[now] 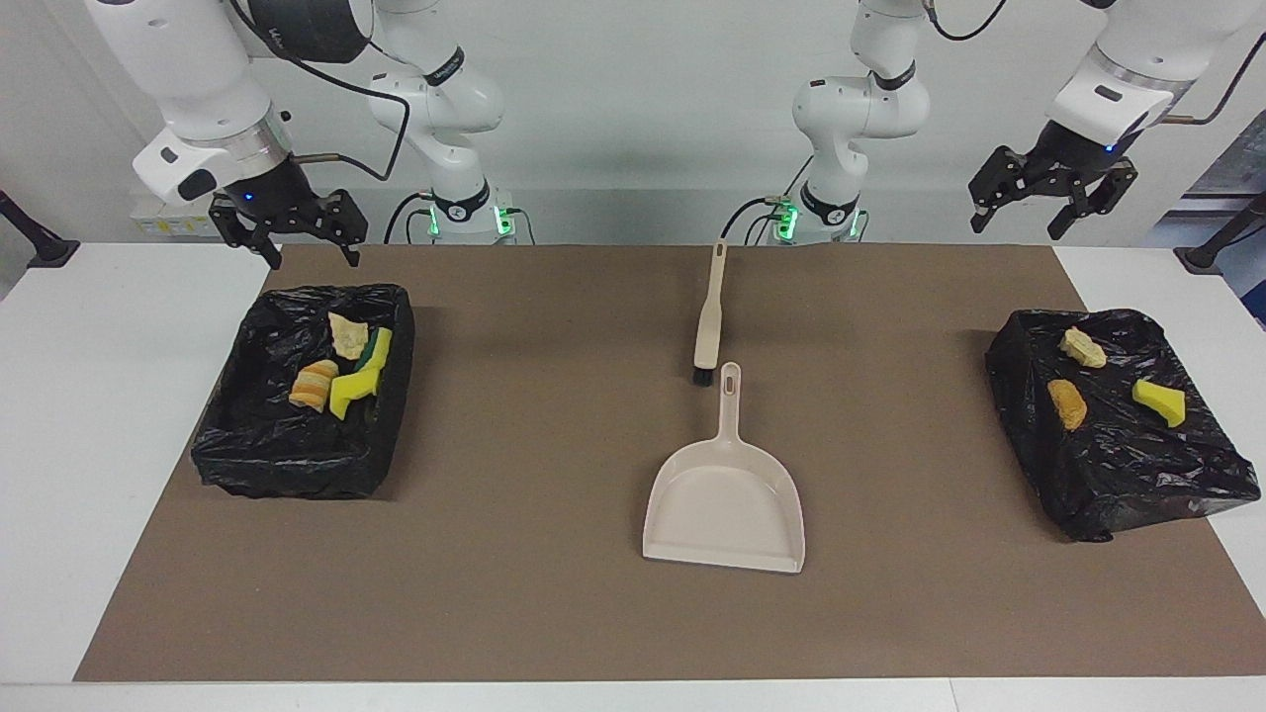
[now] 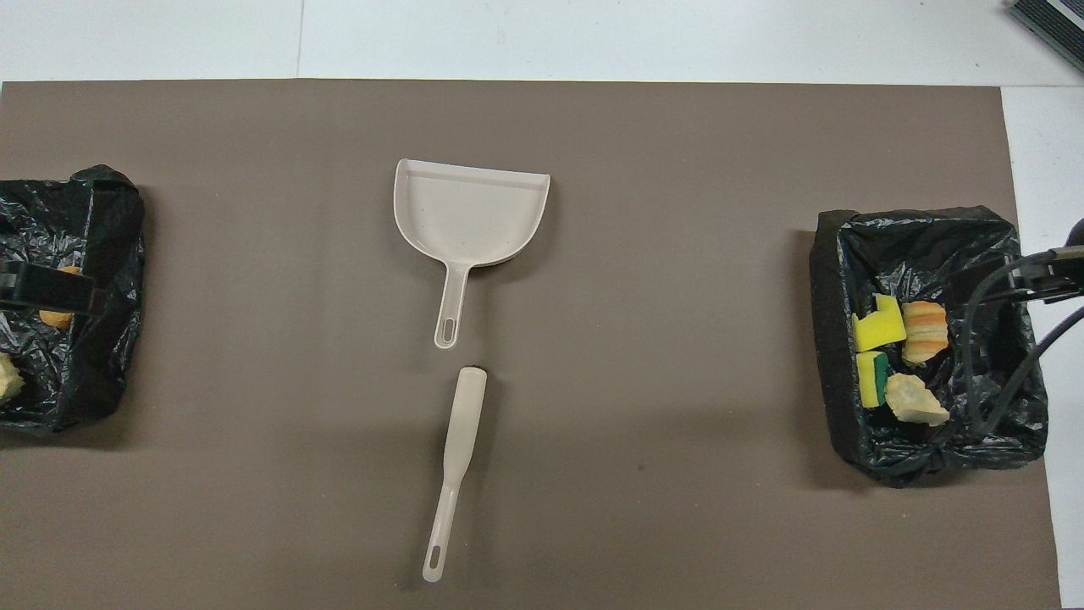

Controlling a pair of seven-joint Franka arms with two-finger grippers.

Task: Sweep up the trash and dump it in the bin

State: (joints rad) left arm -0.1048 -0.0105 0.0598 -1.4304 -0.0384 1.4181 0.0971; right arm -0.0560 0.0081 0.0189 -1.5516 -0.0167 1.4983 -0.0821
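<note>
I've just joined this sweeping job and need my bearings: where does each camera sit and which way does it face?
Facing view: high across the table, looking at both arms; left gripper and right gripper are raised, open.
Overhead view: above the robots' end, looking steeply down; only gripper tips show at the edges.
Both share the dustpan, the brush and the trash.

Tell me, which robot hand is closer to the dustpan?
Neither clearly. The left gripper is up above the left arm's end of the table; the right gripper hangs over the other end. The dustpan lies mid-table between them.
</note>
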